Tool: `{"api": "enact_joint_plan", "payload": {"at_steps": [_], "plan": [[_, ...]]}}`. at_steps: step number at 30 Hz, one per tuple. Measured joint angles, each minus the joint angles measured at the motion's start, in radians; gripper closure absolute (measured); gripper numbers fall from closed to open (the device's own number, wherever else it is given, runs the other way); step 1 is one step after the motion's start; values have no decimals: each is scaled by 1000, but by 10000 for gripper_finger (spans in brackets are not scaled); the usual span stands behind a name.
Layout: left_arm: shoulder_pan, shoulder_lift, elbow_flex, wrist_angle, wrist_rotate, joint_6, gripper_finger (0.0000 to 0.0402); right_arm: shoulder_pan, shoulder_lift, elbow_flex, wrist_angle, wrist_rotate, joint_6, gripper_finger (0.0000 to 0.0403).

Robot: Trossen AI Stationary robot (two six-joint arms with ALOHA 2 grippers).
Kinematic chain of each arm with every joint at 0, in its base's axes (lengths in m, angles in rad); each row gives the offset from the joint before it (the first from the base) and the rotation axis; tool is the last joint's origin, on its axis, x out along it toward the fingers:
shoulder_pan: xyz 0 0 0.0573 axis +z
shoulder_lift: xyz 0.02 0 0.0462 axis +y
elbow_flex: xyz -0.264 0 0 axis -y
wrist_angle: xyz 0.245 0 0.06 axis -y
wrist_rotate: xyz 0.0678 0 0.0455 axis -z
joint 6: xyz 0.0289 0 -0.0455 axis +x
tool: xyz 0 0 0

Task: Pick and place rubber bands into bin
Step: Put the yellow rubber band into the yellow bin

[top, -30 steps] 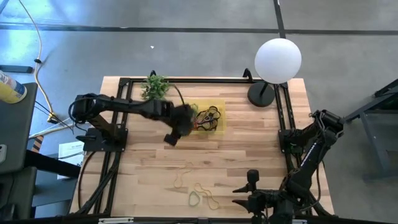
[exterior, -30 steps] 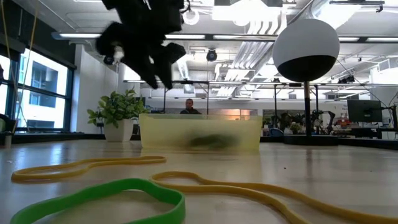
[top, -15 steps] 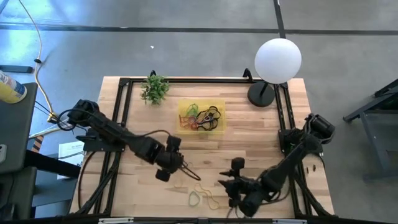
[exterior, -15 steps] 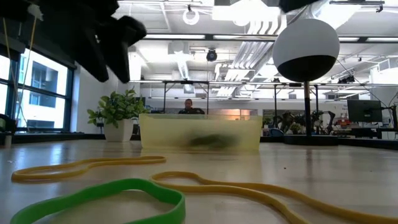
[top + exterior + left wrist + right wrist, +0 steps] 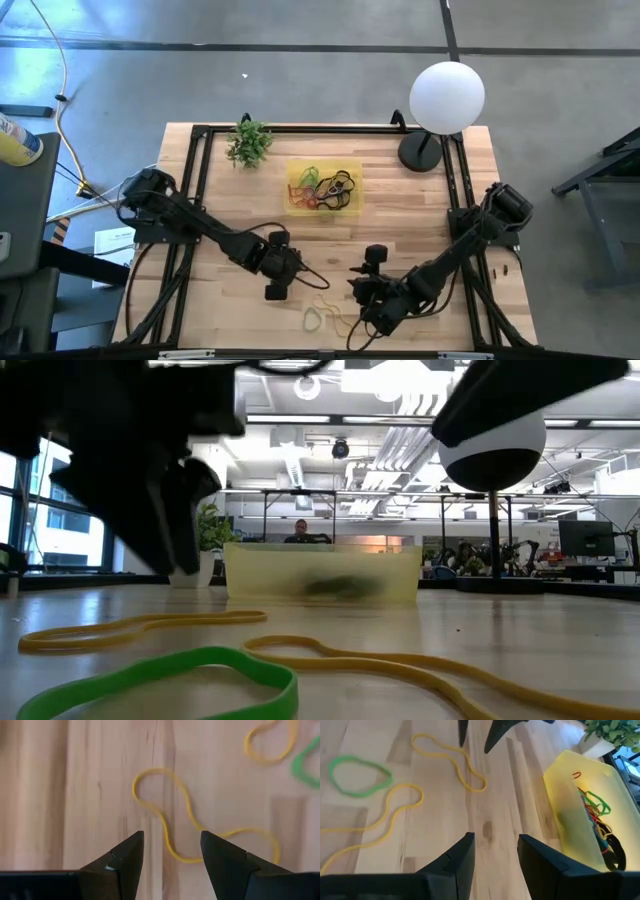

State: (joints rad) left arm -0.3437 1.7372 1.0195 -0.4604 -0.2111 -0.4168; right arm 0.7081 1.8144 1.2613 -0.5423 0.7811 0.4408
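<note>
My left gripper (image 5: 171,851), fingers spread and empty, hangs low over a wavy yellow rubber band (image 5: 172,815) on the near table; my right gripper (image 5: 495,852), also open, waits just right of it; the bin (image 5: 324,187) sits farther back

From my low view, the left arm (image 5: 150,470) is a dark blur, cropped above; the bin's (image 5: 320,572) contents show only as a smear.
</note>
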Motion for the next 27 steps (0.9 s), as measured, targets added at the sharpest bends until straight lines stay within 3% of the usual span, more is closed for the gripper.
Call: {"api": "enact_joint_plan", "payload": {"at_steps": [19, 23, 27], "plan": [[49, 127, 4, 50, 68, 49, 218, 4, 112, 0, -14, -1, 46, 263], [49, 133, 5, 50, 80, 48, 251, 4, 112, 0, -14, 3, 48, 263], [49, 135, 5, 58, 83, 55, 319, 4, 112, 0, -14, 2, 49, 263]]}}
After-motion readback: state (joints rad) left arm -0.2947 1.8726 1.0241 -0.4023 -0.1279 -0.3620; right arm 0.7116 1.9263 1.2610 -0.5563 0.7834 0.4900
